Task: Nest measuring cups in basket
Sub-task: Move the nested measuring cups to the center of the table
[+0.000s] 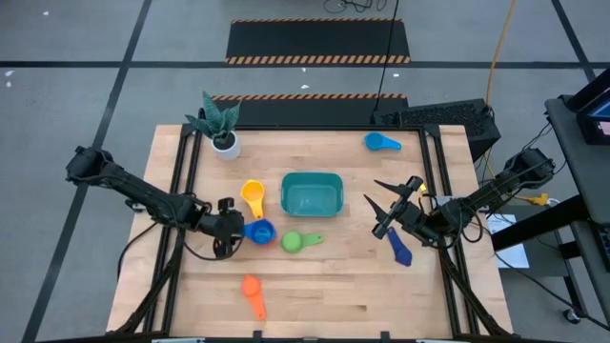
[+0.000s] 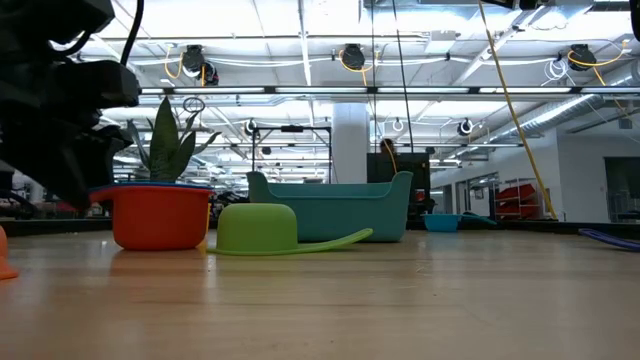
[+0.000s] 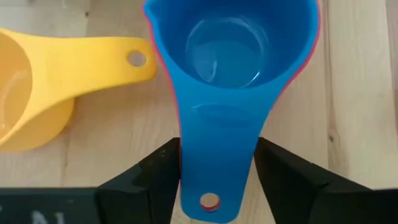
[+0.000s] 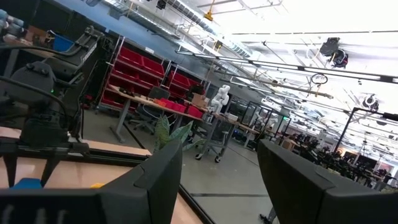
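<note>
Yellow cup (image 1: 253, 196) and green cup (image 1: 295, 242) flank basket (image 1: 312, 194).

The left gripper (image 1: 235, 232) sits at the blue cup (image 1: 259, 232), beside the yellow cup (image 1: 253, 196) and green cup (image 1: 296, 241). The teal basket (image 1: 312, 194) lies mid-table; the right gripper (image 1: 385, 205) hovers nearby, fingers spread.

Blue cup (image 3: 233, 68) nested in red, upright
</note>
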Robot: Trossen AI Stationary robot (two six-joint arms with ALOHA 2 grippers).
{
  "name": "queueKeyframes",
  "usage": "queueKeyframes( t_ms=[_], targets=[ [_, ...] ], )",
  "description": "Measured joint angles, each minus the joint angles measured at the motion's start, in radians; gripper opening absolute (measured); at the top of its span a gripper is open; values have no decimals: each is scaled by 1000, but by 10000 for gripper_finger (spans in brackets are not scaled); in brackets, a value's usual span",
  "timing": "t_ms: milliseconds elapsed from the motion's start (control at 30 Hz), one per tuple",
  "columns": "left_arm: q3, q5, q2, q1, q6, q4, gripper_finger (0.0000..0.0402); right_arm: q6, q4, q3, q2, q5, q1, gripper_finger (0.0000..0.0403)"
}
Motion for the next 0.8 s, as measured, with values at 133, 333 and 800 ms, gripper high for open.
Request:
queueKeyframes(
  t_ms=[133, 333, 800],
  targets=[
    [0, 0, 0, 0, 0, 1, 176, 0, 0, 0, 0, 0, 0, 203],
    [0, -23, 0, 0, -33, 29, 154, 0, 0, 0, 0, 0, 0, 203],
    [0, -64, 0, -42, -102, 176, 152, 0, 0, 0, 0, 0, 0, 203]
  ],
)
